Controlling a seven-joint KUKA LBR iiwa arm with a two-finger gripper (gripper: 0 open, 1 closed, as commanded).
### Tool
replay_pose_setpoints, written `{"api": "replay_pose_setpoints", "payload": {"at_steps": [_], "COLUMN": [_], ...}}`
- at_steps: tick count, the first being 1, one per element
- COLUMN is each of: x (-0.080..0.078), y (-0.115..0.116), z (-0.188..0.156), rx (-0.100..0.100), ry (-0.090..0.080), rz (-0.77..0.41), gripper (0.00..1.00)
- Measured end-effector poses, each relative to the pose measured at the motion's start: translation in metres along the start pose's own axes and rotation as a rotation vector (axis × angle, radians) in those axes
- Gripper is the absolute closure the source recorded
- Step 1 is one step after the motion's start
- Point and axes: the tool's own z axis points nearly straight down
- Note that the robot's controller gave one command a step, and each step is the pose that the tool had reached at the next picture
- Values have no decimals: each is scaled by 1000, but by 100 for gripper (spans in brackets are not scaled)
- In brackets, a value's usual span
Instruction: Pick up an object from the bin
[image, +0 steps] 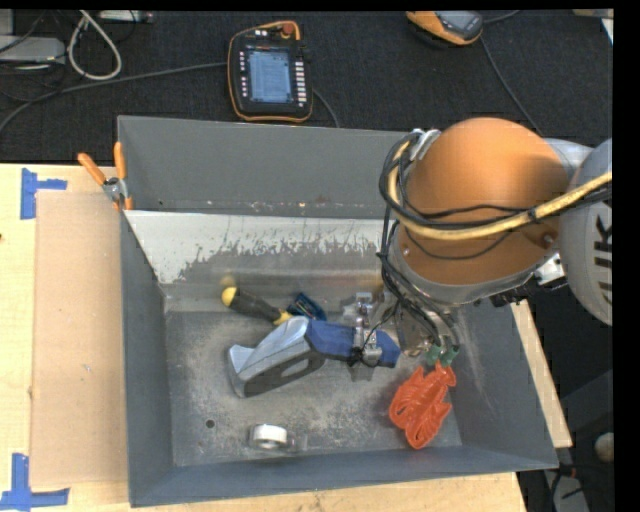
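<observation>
My gripper (366, 330) reaches down under the orange wrist cover, right of the bin's middle. It is at the right end of a grey and blue hand tool (280, 355) that lies slanted across the bin floor, and its metal tip meets the tool's blue part (333, 341). Whether it grips that part is hidden. An orange plastic piece (421, 405) lies just below and to the right of the gripper. A screwdriver with a yellow end and black handle (250, 303) lies behind the tool, toward the back wall.
A small silver roll (268, 436) rests near the front wall, left of centre. The arm and its orange cover hide the bin's right rear part. Bare floor shows at the left and front right.
</observation>
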Motion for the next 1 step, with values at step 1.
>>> {"api": "replay_pose_setpoints", "payload": {"at_steps": [1], "x": [5], "y": [5], "z": [9], "rx": [3], "ry": [16], "rz": [11], "gripper": [0]}}
